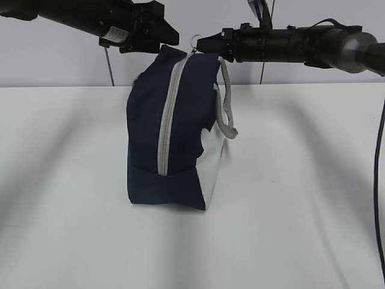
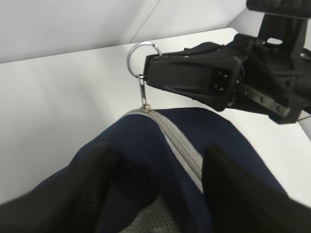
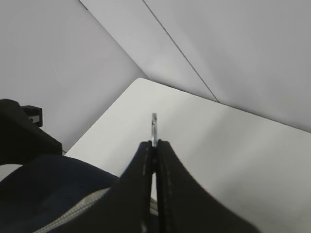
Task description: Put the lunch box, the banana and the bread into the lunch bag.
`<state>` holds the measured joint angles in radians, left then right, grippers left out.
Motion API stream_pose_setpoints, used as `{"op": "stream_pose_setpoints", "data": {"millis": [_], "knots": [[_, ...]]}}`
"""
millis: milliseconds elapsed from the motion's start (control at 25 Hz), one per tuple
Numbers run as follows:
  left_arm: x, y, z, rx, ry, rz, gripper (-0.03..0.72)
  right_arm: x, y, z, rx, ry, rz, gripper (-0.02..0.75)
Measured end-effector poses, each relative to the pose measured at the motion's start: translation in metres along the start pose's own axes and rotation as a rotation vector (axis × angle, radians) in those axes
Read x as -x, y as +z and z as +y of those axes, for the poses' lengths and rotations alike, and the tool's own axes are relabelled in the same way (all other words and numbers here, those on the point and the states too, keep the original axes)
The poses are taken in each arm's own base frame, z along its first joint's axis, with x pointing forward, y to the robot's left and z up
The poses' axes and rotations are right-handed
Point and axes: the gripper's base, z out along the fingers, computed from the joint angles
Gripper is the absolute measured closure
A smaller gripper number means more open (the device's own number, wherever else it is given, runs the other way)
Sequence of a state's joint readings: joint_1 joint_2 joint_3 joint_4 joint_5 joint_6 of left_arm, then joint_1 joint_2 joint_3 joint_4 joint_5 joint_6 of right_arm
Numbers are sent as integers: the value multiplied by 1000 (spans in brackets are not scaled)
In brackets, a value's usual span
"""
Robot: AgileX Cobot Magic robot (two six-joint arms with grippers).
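Observation:
The navy lunch bag (image 1: 180, 132) with white side panels stands on end on the white table, its grey zipper (image 1: 167, 114) running down the front. My left gripper (image 1: 165, 41) is at the bag's top left corner. In the left wrist view (image 2: 158, 184) its fingers stand either side of bunched navy fabric (image 2: 146, 160), not yet shut on it. My right gripper (image 1: 201, 43) is shut on the metal ring pull (image 1: 195, 41) at the zipper's top end, as the right wrist view (image 3: 155, 145) shows with the ring (image 3: 154, 127) between the tips. The lunch box, banana and bread are out of view.
A grey webbing handle (image 1: 227, 102) hangs down the bag's right side. The white table (image 1: 301, 211) spreads around the bag, with a pale wall behind. A black cable (image 1: 380, 180) hangs at the far right.

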<state>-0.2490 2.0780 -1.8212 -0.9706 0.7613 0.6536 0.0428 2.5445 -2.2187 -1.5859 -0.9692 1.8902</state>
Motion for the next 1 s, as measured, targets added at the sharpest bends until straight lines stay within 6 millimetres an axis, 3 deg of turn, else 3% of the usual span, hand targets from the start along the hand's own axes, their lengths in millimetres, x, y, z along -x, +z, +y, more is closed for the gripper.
{"op": "stream_pose_setpoints", "data": {"millis": [200, 360, 600, 720, 1000], "knots": [[-3, 8, 5, 17, -5, 15, 291, 0, 0, 0, -1, -2, 3, 754], [-1, 7, 6, 27, -3, -2, 426, 0, 0, 0, -2, -2, 3, 754], [-3, 11, 0, 29, 23, 13, 514, -1, 0, -1, -5, 0, 3, 754], [-5, 14, -3, 29, 40, 25, 647, -1, 0, -1, -5, 0, 3, 754], [0, 6, -9, 24, 76, 20, 671, 2, 0, -1, 2, 35, -26, 754]]}}
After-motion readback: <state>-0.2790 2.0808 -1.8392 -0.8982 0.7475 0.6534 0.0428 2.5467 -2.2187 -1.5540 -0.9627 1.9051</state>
